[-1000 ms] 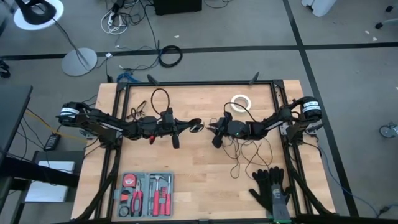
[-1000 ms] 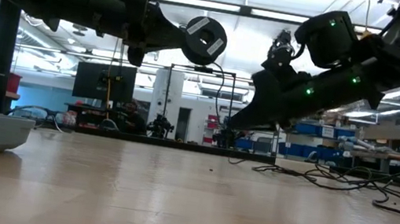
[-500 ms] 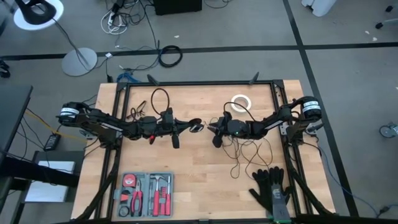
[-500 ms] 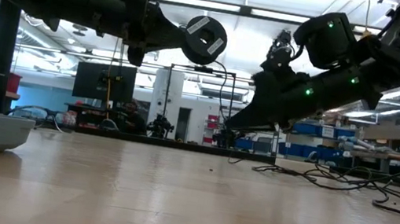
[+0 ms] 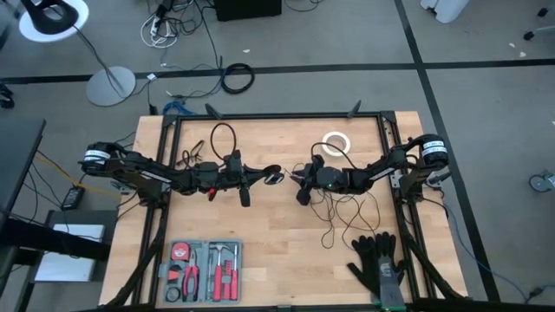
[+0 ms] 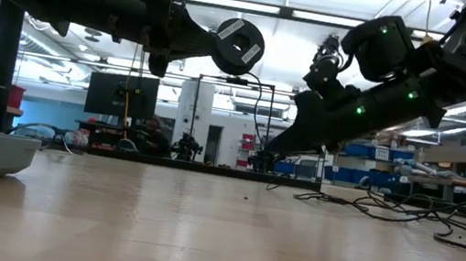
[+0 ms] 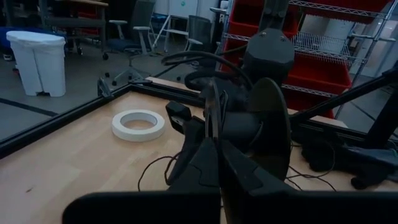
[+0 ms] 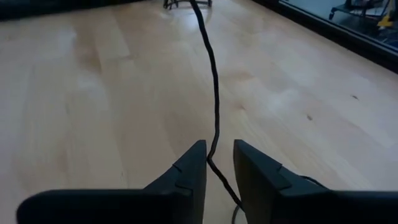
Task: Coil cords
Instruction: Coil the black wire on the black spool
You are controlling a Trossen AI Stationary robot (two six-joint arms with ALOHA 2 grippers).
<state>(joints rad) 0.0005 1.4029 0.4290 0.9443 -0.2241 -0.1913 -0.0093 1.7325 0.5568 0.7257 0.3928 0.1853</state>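
The thin black cord runs from a round black puck down to loose loops lying on the table under my right arm. My left gripper is shut on the puck above the table's middle. Just right of it, my right gripper slants down. Its fingers stand a narrow gap apart on either side of the cord, which passes between them. My left gripper holds the puck at its fingertips, level, coming from the table's left. The puck is lifted clear of the table with its flat face toward the near edge. The fingers themselves hide the exact place of contact.
A white tape ring lies at the far right. Another black cord loop lies at the far left. A tool tray stands at the near left and dark gloves lie at the near right. Bare wood lies between them.
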